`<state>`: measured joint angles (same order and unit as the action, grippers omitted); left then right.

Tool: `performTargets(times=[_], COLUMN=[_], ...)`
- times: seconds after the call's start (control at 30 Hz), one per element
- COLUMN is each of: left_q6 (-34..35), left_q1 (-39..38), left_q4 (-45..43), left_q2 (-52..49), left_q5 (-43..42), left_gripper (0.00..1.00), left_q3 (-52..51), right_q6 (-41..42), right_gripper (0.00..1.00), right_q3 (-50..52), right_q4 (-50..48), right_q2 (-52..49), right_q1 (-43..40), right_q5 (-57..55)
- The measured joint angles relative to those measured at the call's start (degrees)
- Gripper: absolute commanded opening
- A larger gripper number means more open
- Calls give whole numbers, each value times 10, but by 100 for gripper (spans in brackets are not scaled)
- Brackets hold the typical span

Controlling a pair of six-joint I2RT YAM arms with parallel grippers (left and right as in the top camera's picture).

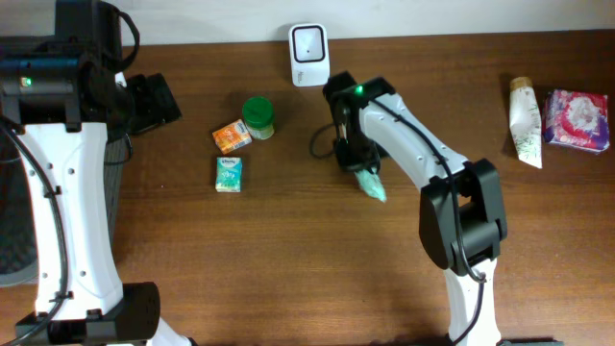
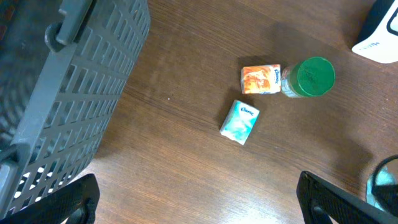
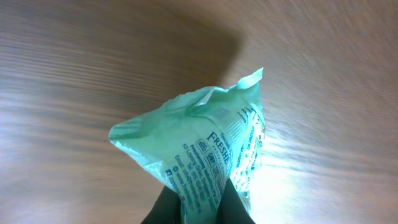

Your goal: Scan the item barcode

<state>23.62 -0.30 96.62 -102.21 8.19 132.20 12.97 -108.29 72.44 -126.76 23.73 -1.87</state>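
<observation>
One crinkled green plastic pouch (image 3: 200, 140)

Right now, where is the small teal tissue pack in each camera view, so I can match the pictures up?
Overhead: the tissue pack lies left of centre, just below the orange box.
Left wrist: it sits just right of centre, below the orange box.
Right wrist: not in it; a green pouch fills the middle.
Shared landmark: the green-lidded jar beside the orange box, in overhead and left wrist only.
</observation>
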Motion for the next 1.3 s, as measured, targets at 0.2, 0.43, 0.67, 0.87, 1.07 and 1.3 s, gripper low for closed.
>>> performTargets(times=[0.2, 0.43, 0.67, 0.87, 1.07, 1.3], left_q6=[0, 0, 0, 0, 0, 0], left_q1=[0, 0, 0, 0, 0, 0], left_q4=[0, 1, 0, 1, 1, 0], left_q2=[0, 0, 0, 0, 0, 0], left_q5=[0, 0, 0, 0, 0, 0], left_gripper=[99, 99, 99, 99, 99, 99], left_q3=[0, 0, 0, 0, 0, 0], right_q6=[-30, -8, -55, -56, -40, -39], right_gripper=[4, 38, 54, 48, 44, 40], right_q3=[27, 132, -31, 14, 47, 62], right_q4=[-83, -125, 109, 29, 9, -16], right_q2=[0, -1, -7, -7, -7, -7], right_q1=[-52, -72, -80, 40, 43, 50], right_q5=[348, 362, 175, 99, 73, 85])
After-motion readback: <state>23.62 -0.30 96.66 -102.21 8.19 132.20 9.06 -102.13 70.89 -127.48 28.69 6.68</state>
